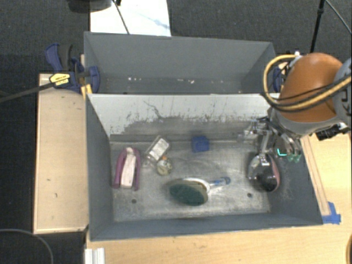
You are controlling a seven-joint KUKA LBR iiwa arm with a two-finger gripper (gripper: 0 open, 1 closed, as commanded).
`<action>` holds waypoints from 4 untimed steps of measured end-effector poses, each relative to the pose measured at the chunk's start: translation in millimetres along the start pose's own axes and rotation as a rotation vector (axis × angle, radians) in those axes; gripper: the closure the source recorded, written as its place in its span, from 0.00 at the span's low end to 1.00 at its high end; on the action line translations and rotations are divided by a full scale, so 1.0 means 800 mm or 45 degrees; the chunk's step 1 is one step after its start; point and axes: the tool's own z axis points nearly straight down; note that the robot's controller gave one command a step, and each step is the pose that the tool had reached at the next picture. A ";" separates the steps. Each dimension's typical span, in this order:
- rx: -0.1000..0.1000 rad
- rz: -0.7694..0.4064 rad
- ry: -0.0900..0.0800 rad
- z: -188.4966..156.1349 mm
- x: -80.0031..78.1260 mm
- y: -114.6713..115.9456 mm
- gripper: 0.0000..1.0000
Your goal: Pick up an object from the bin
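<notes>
bin floor (237,198) — scuffed grey | surround — dark carpet (33,21) | gripper (263,168) at right end

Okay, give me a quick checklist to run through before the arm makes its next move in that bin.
1. Claw inside the bin, at its right end: ok.
2. A thing under the claw: ok, a dark rounded object lies just below it.
3. That object held by the claw: cannot tell.
4. Neighbours clear of it: ok, the green brush and blue block lie well apart to the view's left.
5. Room beside the right wall: cannot tell, the object lies close to the wall's foot.
</notes>
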 end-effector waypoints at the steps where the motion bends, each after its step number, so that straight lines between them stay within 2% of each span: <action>1: -0.001 0.231 -0.019 0.124 0.058 0.049 0.00; 2: 0.000 0.226 -0.027 0.121 0.054 0.048 1.00; 3: 0.004 -0.004 -0.018 -0.027 0.074 -0.007 1.00; 4: 0.006 -0.579 -0.015 -0.175 0.059 -0.032 1.00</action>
